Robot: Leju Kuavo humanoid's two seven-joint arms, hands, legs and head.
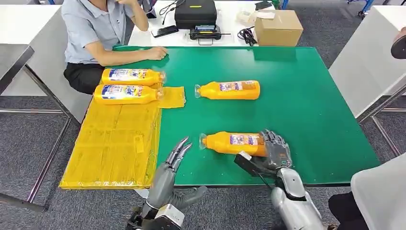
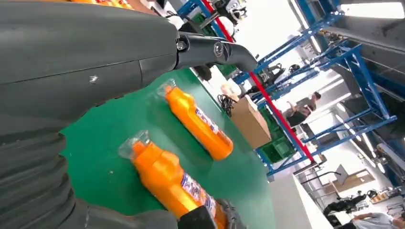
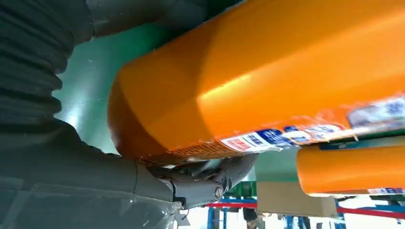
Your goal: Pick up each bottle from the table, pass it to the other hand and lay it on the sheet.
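Even, bright overhead light falls on the green tabletop [image 1: 306, 105] with soft, faint shadows, while the left wrist view blows out white at the far windows and the right wrist view shows the close bottle [image 3: 267, 81] glossy with glare and slightly blurred.

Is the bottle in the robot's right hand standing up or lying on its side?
Lying on its side. The bottle stretches flat across the green table, cap end toward the yellow sheet, with the right hand wrapped around its base.

left hand [image 1: 178, 152] open, right hand [image 1: 276, 147] clasped
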